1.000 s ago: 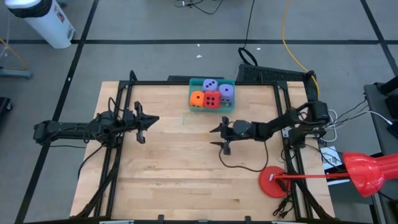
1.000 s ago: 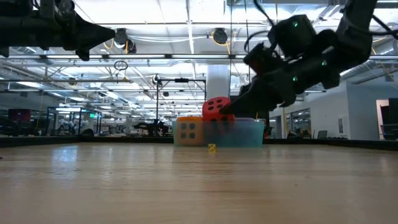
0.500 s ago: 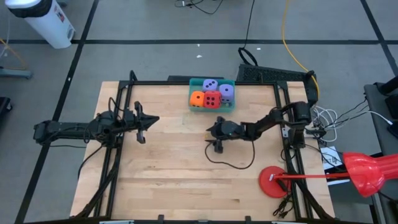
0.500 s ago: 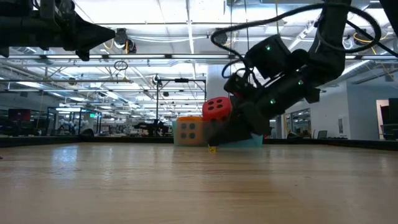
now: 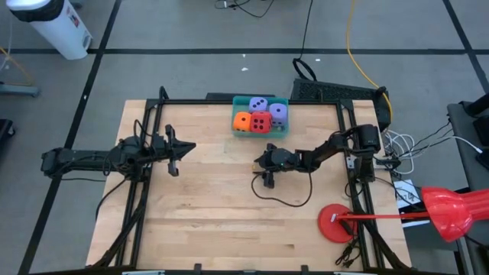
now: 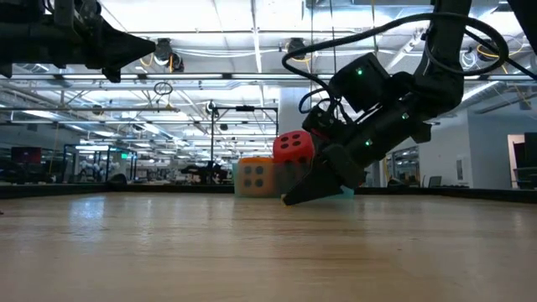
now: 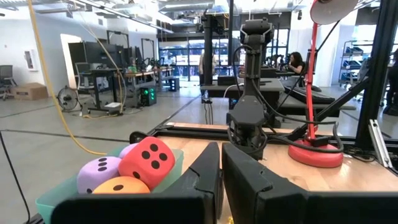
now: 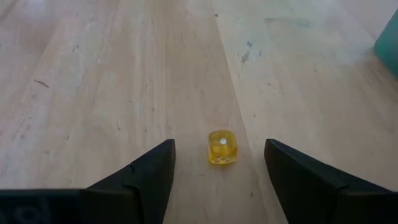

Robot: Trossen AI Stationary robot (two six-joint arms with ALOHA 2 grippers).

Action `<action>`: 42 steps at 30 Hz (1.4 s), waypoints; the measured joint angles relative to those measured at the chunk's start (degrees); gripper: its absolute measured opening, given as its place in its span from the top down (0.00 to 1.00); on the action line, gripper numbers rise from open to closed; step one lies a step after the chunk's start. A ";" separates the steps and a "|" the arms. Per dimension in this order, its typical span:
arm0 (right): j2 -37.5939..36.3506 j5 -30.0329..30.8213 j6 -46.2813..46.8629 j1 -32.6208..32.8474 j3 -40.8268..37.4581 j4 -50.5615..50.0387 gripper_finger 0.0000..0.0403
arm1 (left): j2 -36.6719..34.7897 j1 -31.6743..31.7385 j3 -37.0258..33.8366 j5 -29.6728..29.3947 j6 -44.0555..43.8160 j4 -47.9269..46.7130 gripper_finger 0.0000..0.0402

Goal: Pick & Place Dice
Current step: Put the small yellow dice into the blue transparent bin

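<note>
Soft pipped dice (image 5: 260, 116) heaped in a teal bin (image 5: 238, 101) at the table's far edge. Right gripper (image 8: 217, 163) spread wide around a tiny clear yellow die (image 8: 221, 147) on bare wood. Left gripper (image 7: 221, 180) pinched shut, empty, at the left.

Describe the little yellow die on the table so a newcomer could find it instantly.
On the wooden table, start at the teal bin of big dice. The tiny yellow die lies on bare wood between the right claw's open fingers: translucent, far smaller than the others.

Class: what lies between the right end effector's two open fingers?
In the right wrist view, a small yellow die sits on the wooden table between the fingers.
</note>
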 joint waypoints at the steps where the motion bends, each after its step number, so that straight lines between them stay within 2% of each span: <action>1: 0.04 -0.05 0.06 0.00 0.00 0.15 0.42 | 0.00 0.00 0.00 0.00 0.00 0.00 0.92; 13: 0.07 -0.50 0.02 0.02 0.00 0.59 0.54 | 0.00 0.00 0.00 0.00 -0.04 0.02 0.92; 26: 0.07 -0.23 -0.20 0.14 -0.02 3.27 0.55 | 0.00 0.00 0.00 -0.02 -0.06 0.04 0.92; 36: 0.07 -0.23 -0.18 0.13 -0.02 0.75 0.55 | 0.00 0.02 0.00 -0.02 -0.07 0.04 0.92; 42: 0.07 -0.23 -0.31 0.13 -0.02 0.81 0.61 | 0.00 0.02 0.00 -0.04 -0.05 0.04 0.92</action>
